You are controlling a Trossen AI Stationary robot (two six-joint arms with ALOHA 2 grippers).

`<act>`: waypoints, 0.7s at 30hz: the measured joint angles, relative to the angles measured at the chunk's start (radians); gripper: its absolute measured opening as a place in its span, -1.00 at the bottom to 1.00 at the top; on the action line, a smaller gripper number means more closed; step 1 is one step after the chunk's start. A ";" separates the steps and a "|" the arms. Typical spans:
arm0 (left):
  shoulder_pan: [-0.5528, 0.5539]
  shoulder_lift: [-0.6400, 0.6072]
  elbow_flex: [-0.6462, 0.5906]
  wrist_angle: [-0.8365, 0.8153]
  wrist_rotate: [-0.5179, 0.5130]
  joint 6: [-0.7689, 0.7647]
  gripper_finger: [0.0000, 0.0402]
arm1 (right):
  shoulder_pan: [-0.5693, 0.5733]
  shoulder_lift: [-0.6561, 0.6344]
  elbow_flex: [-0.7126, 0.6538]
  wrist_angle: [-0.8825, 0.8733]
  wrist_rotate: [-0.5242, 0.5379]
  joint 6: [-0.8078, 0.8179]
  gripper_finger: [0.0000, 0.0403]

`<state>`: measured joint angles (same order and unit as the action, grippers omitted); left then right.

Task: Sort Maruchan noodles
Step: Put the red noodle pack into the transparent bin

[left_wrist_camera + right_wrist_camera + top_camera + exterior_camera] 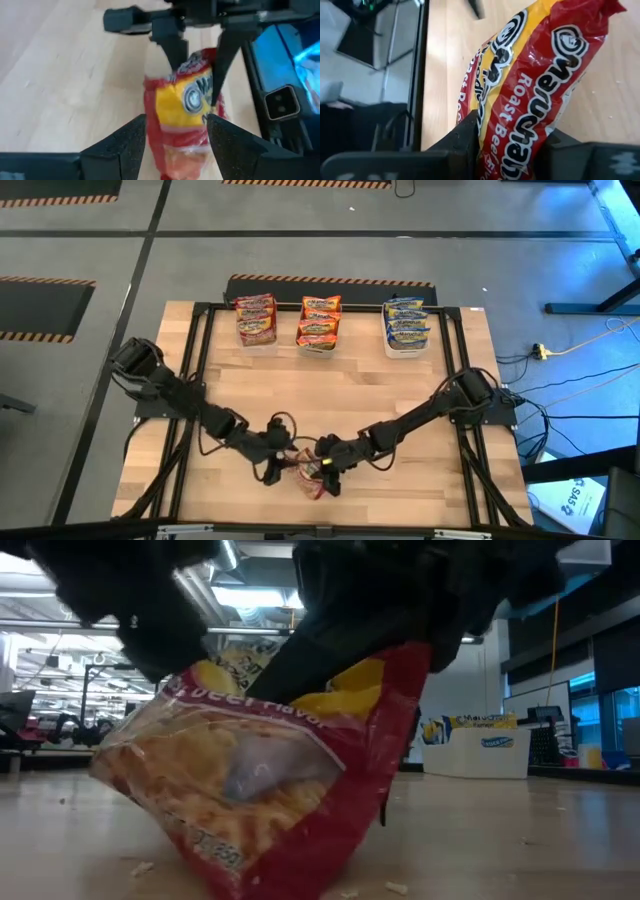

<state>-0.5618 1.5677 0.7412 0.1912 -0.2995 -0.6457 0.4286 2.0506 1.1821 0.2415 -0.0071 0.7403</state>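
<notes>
One red-and-yellow Maruchan packet [312, 483] is near the middle of the table's near edge, between both grippers. In the low view the packet [250, 780] is tilted, with a lower corner on the wood. My left gripper [277, 468] comes in from the left. In its wrist view [176, 131] its fingers flank the packet [185, 105]. My right gripper [328, 467] comes in from the right and is shut on the packet [530, 85]. My left gripper has the packet's near part [165, 135] beyond the tips of its two fingers, which are part open. It comes low from the table's left. My right gripper pinches the packet's opposite end [200, 60] between its two fingers [172, 47], slanting down from the right. The packet stands tilted in the hold, its lower corner [270, 875] on the table.
Three clear tubs stand along the far edge: red-brown packets [257, 320], orange packets [319, 322] and blue-and-yellow packets [406, 328]. Bare wood lies between them and the grippers. A black frame borders the table. Crumbs dot the wood near the packet.
</notes>
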 joint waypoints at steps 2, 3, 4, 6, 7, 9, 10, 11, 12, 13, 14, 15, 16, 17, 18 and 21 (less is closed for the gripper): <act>0.007 -0.002 0.016 0.001 0.043 0.033 0.03 | 0.013 0.000 0.024 -0.061 0.031 -0.029 -0.52; 0.011 -0.003 0.026 0.002 0.061 0.041 0.04 | 0.019 0.000 0.037 -0.088 0.048 -0.046 -0.52; 0.016 -0.003 0.033 0.001 0.075 0.045 0.06 | 0.024 0.000 0.051 -0.109 0.064 -0.070 -0.52; 0.041 -0.003 0.048 -0.003 0.086 0.052 0.11 | 0.032 0.000 0.083 -0.151 0.080 -0.122 -0.52; 0.053 -0.003 0.055 -0.003 0.087 0.053 0.15 | 0.031 0.000 0.099 -0.169 0.085 -0.149 -0.52; 0.078 -0.003 0.069 -0.002 0.107 0.056 0.24 | 0.031 0.000 0.126 -0.203 0.085 -0.186 -0.52; 0.087 -0.003 0.075 -0.007 0.123 0.065 0.28 | 0.030 0.000 0.138 -0.232 0.086 -0.203 -0.52; 0.096 -0.003 0.082 -0.016 0.142 0.076 0.32 | 0.030 0.000 0.154 -0.262 0.090 -0.225 -0.52; 0.105 -0.003 0.091 -0.026 0.167 0.079 0.36 | 0.029 0.000 0.173 -0.289 0.094 -0.249 -0.52; 0.116 -0.003 0.100 -0.028 0.198 0.082 0.39 | 0.029 0.000 0.191 -0.307 0.095 -0.273 -0.52; 0.125 -0.003 0.107 -0.027 0.231 0.092 0.42 | 0.029 0.000 0.206 -0.323 0.095 -0.286 -0.52; 0.133 -0.003 0.112 -0.023 0.263 0.103 0.43 | 0.029 0.000 0.219 -0.345 0.101 -0.299 -0.52; 0.138 -0.003 0.114 -0.023 0.284 0.110 0.44 | 0.029 0.000 0.231 -0.373 0.115 -0.307 -0.52; 0.141 0.001 0.115 -0.024 0.294 0.113 0.44 | 0.029 0.000 0.246 -0.409 0.129 -0.322 -0.52; 0.144 0.004 0.115 -0.031 0.302 0.114 0.44 | 0.029 0.001 0.266 -0.442 0.138 -0.332 -0.52; 0.143 0.004 0.115 -0.067 0.322 0.110 0.42 | 0.022 -0.001 0.319 -0.504 0.151 -0.353 -0.52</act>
<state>-0.4187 1.5719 0.8558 0.1241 0.0223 -0.5360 0.4510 2.0495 1.5010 -0.2626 0.1443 0.3870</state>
